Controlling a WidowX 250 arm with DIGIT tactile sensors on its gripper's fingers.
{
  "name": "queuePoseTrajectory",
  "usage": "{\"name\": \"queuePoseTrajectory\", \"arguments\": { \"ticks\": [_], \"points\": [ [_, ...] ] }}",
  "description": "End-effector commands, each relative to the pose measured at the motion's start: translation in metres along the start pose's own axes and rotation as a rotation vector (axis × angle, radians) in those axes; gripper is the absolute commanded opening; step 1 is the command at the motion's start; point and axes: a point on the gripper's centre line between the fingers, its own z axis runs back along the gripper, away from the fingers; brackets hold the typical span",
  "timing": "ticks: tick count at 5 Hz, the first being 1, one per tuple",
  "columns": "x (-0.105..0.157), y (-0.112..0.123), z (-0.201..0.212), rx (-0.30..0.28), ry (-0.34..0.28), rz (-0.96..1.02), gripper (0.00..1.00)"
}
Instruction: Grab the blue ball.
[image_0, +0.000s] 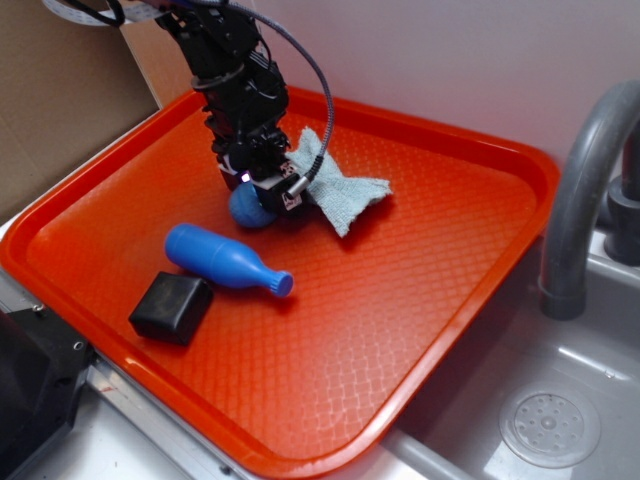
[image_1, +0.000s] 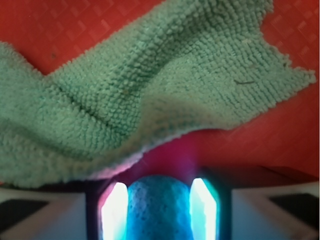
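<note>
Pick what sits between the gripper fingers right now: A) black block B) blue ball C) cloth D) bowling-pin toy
B: the wrist view shows the blue ball filling the gap between the fingers of the gripper, with the cloth lying just beyond.

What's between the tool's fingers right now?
The blue ball, sitting between the two lit fingers in the wrist view. The exterior view shows the tool down on it beside the cloth.

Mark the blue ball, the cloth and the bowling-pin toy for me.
blue ball (image_1: 159, 207): wrist view, dimpled front between the fingers.
cloth (image_0: 345, 192): exterior view, middle of its exposed part.
bowling-pin toy (image_0: 215, 255): exterior view, wide body.
</note>
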Motion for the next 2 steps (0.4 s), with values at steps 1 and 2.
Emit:
{"name": "queuePoseTrajectory", "arguments": {
  "ticks": [1,2],
  "points": [
    [-0.026,-0.007,0.062,0.063,-0.037,-0.046,0.00],
    [-0.058,0.008,0.110,0.006,-0.266,-0.022,0.00]
  ]
}}
